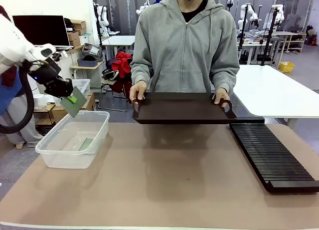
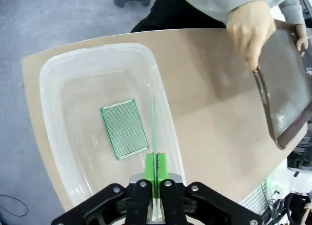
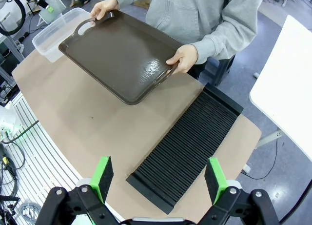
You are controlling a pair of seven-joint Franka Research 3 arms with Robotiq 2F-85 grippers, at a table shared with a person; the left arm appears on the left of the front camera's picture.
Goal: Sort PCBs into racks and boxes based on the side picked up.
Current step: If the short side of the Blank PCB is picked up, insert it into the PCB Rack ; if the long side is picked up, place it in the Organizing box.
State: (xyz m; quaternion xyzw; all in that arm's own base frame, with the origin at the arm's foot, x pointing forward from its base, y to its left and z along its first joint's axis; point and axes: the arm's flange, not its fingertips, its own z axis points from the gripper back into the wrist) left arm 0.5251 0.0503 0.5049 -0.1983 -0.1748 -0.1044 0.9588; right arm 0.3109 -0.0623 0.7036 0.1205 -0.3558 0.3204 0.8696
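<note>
At the table's left end the left gripper (image 1: 70,96) hangs over the clear box (image 1: 50,149), pads clamped on a green PCB (image 1: 75,103) held on edge above it. A second PCB (image 2: 124,129) lies flat on the box floor. In the middle, the person holds a dark brown tray (image 1: 183,109) by both handles above the table. The black rack (image 1: 273,155) lies at the right end, slots bare. The right gripper (image 3: 158,173) hovers above it, jaws spread wide.

Grey floor (image 1: 299,78), white tables (image 1: 274,90), dark monitor (image 1: 42,30)
</note>
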